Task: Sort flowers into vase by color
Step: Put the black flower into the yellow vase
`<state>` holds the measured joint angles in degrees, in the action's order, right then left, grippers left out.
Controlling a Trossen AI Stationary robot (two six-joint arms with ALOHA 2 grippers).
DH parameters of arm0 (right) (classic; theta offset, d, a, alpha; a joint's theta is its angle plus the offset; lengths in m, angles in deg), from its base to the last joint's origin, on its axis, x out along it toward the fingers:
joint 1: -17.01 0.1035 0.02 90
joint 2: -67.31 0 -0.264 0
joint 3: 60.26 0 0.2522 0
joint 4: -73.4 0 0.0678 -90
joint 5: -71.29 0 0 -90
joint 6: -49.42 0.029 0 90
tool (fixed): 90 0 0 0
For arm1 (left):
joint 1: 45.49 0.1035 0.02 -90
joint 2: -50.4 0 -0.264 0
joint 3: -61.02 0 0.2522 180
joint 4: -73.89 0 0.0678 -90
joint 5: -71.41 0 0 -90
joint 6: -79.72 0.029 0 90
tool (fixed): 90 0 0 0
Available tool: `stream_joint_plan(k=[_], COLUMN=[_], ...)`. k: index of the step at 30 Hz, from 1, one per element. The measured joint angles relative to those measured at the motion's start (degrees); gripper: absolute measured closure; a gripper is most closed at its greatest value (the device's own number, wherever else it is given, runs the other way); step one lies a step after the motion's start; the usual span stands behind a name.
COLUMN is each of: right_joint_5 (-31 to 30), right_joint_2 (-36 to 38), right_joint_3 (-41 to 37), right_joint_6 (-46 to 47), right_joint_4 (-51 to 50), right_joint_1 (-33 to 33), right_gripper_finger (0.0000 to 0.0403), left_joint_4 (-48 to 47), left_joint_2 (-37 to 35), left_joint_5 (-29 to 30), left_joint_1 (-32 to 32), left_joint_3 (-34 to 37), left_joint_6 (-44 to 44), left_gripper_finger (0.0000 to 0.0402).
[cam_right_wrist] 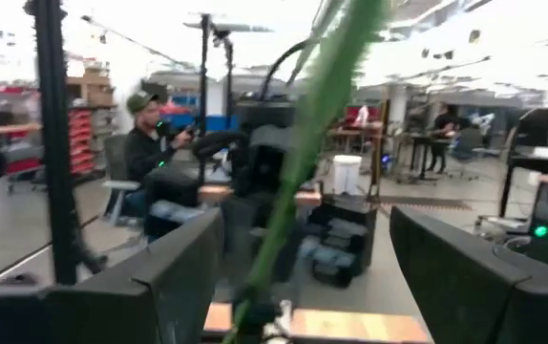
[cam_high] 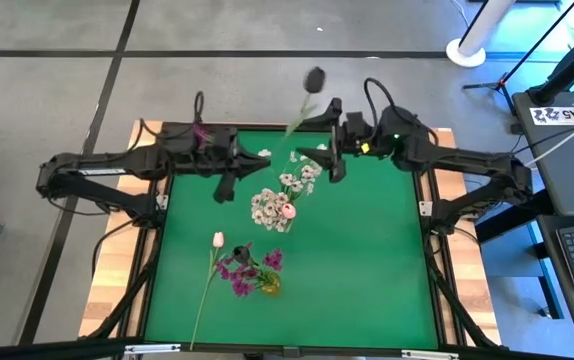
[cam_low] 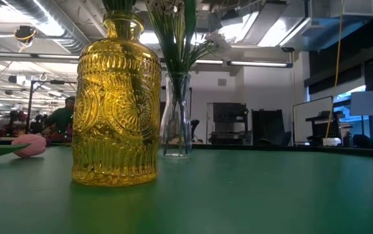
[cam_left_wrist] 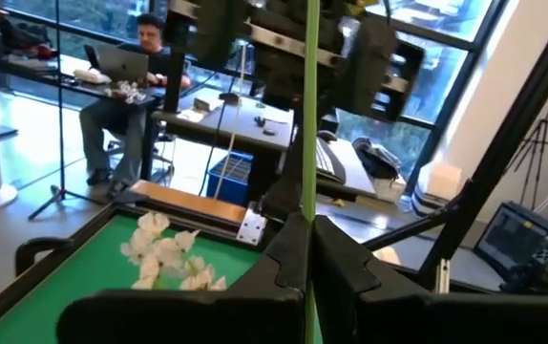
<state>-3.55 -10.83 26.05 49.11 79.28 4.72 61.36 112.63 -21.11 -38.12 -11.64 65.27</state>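
Yellow vase's flowers cropped, green stalk (cam_right_wrist: 303, 162) blurred, perhaps gripped

White flowers (cam_high: 279, 197) stand in the clear vase (cam_low: 177, 116), purple flowers (cam_high: 244, 268) in the yellow vase (cam_low: 115, 104). One pink tulip (cam_high: 217, 240) lies on the green table (cam_high: 367, 260). A dark flower (cam_high: 314, 78) on a green stem is up in the air.

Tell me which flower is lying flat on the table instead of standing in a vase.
The pale pink tulip, its stalk stretched across the green mat beside the yellow vase. The white blossoms and magenta clusters stand in vases.

Tulip (cam_high: 217, 239) lies left of yellow vase (cam_high: 268, 284) on table (cam_high: 367, 260).
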Motion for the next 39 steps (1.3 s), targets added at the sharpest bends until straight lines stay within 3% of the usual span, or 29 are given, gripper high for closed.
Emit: stream_joint_plan(k=[13,34,39], right_joint_5=[2.42,4.89,5.03], right_joint_2=[-0.93,-0.93,-0.93], right_joint_3=[0.0,0.0,0.0], right_joint_6=[4.13,6.74,6.72], right_joint_4=[7.82,8.89,8.72], right_joint_1=[-0.11,-0.09,-0.09], right_gripper_finger=[0.012,0.038,0.0389], left_joint_4=[0.94,-0.74,-1.19], left_joint_2=[2.63,2.63,2.61], left_joint_5=[-0.1,-0.15,-0.15], left_joint_1=[-0.04,-0.04,-0.04], left_joint_3=[0.0,0.0,0.0], left_joint_6=[0.02,0.02,0.01], left_gripper_finger=[0.0401,0.0401,0.0401])
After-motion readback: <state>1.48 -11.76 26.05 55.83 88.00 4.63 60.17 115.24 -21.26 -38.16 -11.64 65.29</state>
